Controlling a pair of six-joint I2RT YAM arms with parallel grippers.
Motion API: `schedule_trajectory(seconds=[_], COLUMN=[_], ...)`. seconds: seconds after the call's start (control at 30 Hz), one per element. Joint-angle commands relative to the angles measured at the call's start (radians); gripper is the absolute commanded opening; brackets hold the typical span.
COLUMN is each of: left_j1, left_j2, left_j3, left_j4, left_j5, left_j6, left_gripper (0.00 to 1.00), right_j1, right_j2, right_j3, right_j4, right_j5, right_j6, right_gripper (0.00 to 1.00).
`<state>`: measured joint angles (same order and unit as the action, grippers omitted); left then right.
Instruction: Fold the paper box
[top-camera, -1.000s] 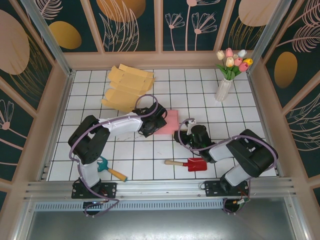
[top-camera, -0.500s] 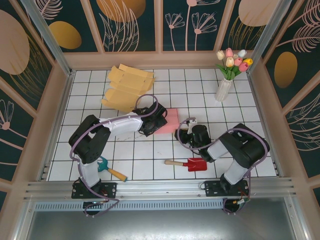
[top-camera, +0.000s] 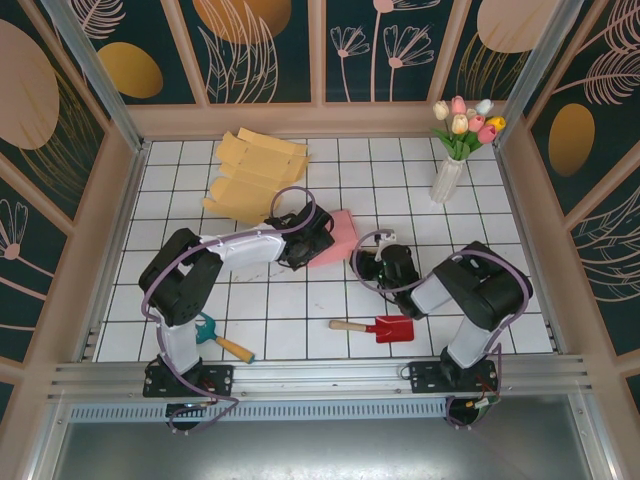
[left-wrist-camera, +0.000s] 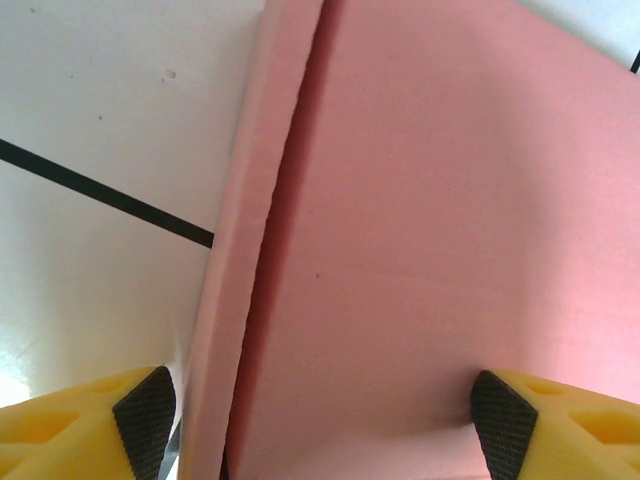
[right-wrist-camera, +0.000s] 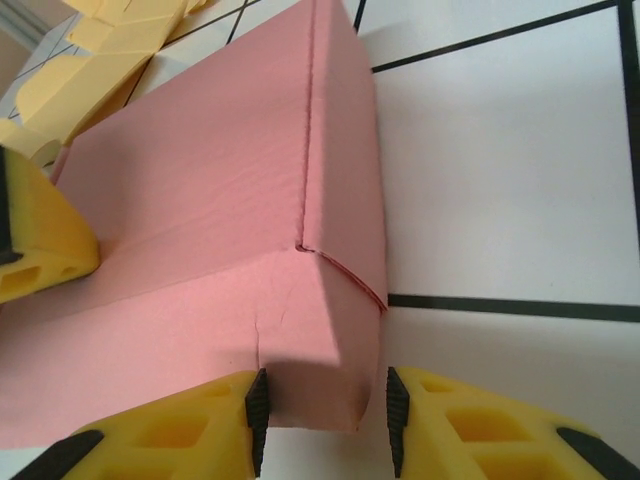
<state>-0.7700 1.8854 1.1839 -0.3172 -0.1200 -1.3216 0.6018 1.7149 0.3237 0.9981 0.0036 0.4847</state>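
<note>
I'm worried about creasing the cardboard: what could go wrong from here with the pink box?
1. The right gripper is part open at one end corner of the pink box. Squeezing hard or pulling could crush or tear that corner.
2. The side flap gapes along its seam beside the wide-open left gripper. Pressing down there may crease it crookedly rather than tuck it in.
</note>
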Motion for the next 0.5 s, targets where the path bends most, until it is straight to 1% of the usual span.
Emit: schedule_trajectory(seconds=[0.0, 0.23, 0.47], left_j1=[0.003, 0.003, 0.003], left_j2=[0.078, 0.078, 0.09], left_j3=[-0.042, -0.035, -0.025], left_j4=[-0.133, -0.132, -0.122], left_j5=[0.003, 0.006, 0.017], left_j6=[0.015, 0.019, 0.027], left_gripper=[0.8, 0.8, 0.79], right_j1=[-0.013, -0.004, 0.036], right_j2=[0.062, 0.111, 0.154], right_j3=[0.015, 0.079, 0.163], right_j4=[-0.163, -0.204, -0.287], right_j5=[0.054, 0.03, 0.029], right_j6=[0.025, 0.017, 0.018], right_gripper=[0.4, 0.39, 0.38])
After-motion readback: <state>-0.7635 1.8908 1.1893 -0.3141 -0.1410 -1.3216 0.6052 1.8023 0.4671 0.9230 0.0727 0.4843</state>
